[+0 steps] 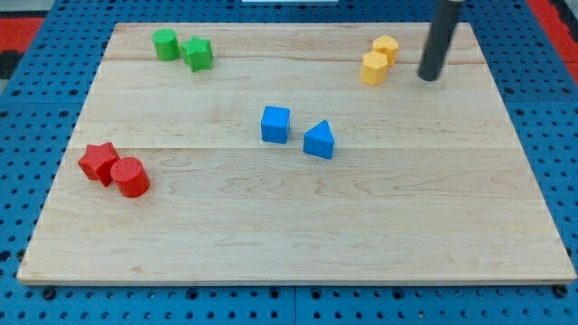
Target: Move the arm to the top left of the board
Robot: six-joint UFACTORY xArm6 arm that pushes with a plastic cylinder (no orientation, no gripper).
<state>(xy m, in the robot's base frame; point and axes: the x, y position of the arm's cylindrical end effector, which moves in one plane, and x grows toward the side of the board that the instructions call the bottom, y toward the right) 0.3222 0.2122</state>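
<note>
My tip [430, 76] rests on the wooden board [298, 226] near the view's top right, just right of two yellow blocks [379, 59] that touch each other. At the view's top left stand a green cylinder [164, 44] and a green star-like block [198, 53], side by side. A blue cube [275, 124] and a blue triangular block [319, 141] sit near the board's middle. A red star-like block [98, 162] and a red cylinder [131, 176] touch at the view's left.
The board lies on a blue perforated table [18, 181]. A red surface [551, 18] shows at the view's top corners.
</note>
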